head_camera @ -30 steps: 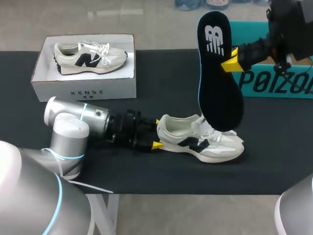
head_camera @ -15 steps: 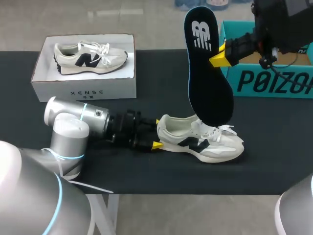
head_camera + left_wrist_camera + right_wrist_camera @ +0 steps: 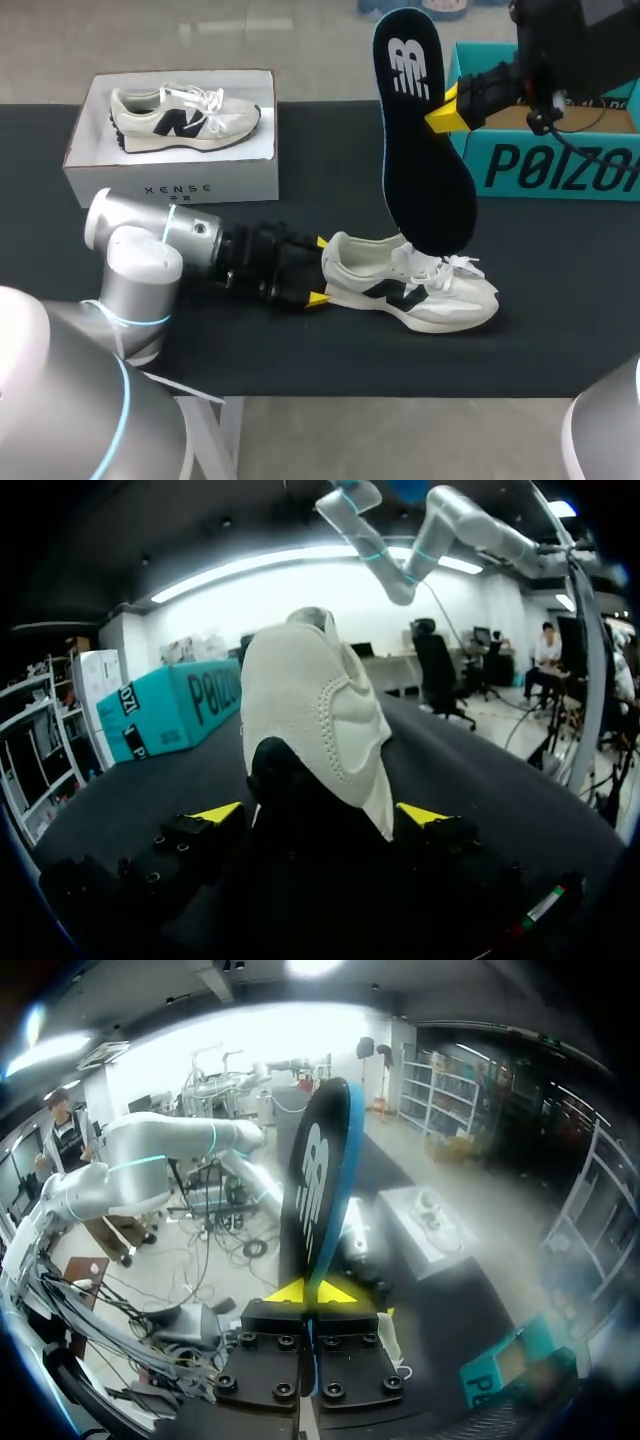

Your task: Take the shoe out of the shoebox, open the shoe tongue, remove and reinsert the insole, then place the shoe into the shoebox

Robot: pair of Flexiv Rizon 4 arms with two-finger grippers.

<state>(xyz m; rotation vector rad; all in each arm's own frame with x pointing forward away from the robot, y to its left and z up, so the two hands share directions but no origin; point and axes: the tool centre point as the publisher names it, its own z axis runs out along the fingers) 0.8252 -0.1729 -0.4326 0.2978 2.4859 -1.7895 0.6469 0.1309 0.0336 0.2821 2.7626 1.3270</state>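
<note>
The shoe (image 3: 410,285) sits upright, heel clamped by the left gripper (image 3: 320,270), and over its opening hangs the insole (image 3: 425,170), toe down, pinched at its heel edge by the right gripper (image 3: 443,110) (probably light, bendy foam, steadier gripped nearer mid-length)

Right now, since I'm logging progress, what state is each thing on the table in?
Black foam insole: lifted upright, clamped in the right hand.
Cream suede sneaker: resting on its sole, heel gripped by the left hand.
White cardboard shoebox: open, another sneaker inside.
Teal cardboard box: open.
</note>
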